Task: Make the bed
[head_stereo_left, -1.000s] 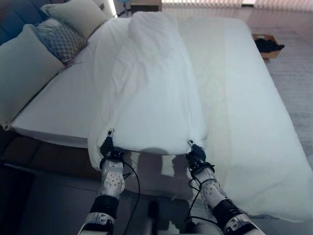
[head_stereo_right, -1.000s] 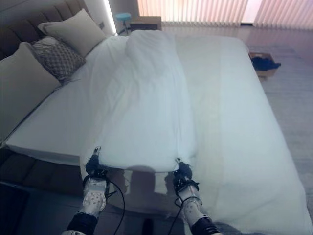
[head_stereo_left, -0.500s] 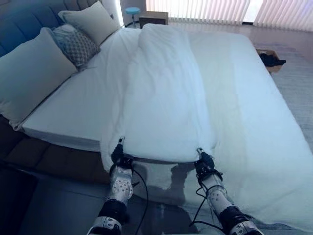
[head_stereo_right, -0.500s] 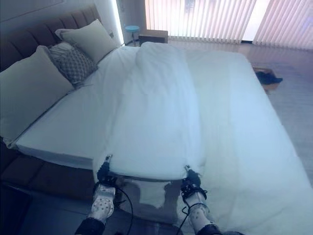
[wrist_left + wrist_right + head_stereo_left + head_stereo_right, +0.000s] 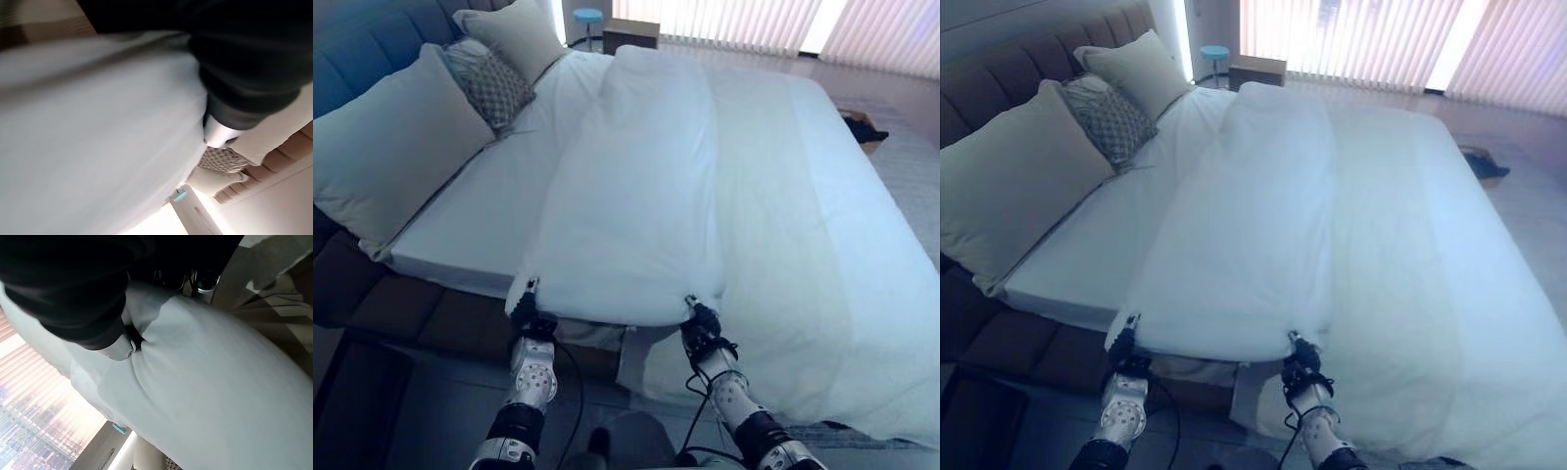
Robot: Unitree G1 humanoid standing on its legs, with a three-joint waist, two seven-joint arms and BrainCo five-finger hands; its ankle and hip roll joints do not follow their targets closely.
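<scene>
My left hand [image 5: 526, 311] and right hand [image 5: 699, 319] seemingly pinch the soft, puffy white duvet [image 5: 636, 186], its length running away from me toward the blinds.

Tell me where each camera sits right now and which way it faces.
Left eye view: on the head, looking down at the bed and white duvet; left hand and right hand grip its near edge.
Right eye view: same scene, slightly offset; patterned pillow by the headboard.
Left wrist view: along its dark cover onto the duvet, toward the pillows.
Right wrist view: along its cover, fingers curled into the duvet, toward the blinds.
</scene>
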